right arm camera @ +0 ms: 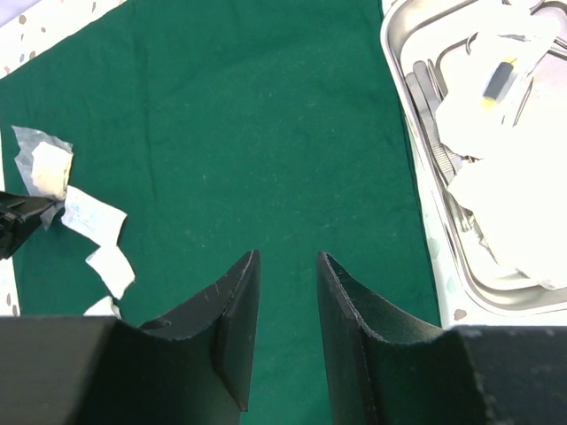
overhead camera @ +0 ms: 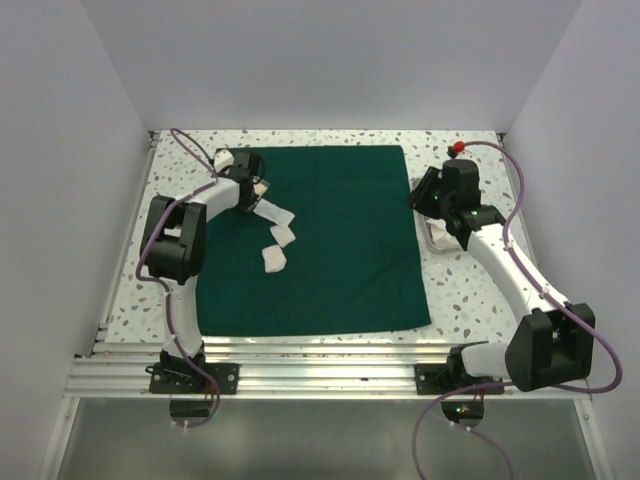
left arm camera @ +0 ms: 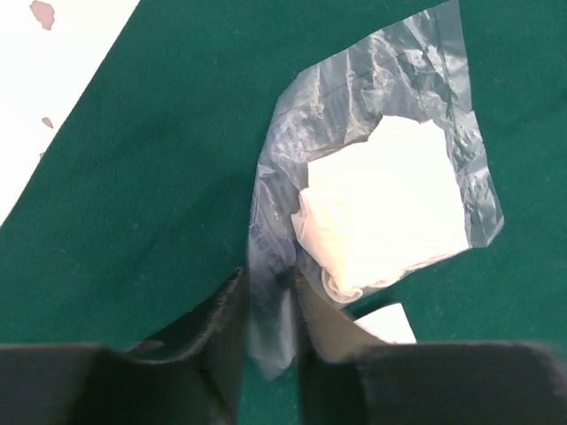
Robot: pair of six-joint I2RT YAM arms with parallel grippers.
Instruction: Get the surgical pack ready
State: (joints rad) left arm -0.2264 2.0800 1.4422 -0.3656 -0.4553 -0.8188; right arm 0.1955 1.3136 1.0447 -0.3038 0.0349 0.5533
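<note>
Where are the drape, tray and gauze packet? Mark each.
drape (overhead camera: 340,250), top view, bare middle.
tray (right arm camera: 505,299), right wrist view, near rim.
gauze packet (left arm camera: 381,212), left wrist view, its gauze pad.

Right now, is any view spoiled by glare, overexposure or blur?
Top external: even, soft light, only a bright sheen on the aluminium rail. Left wrist: the table and the gauze are blown out white; the fingers of the left end effector are dark and soft. Right wrist: the tray contents are washed out; the drape reads clearly.

Flat green drape (overhead camera: 340,250), white packets (overhead camera: 277,237) atop
</note>
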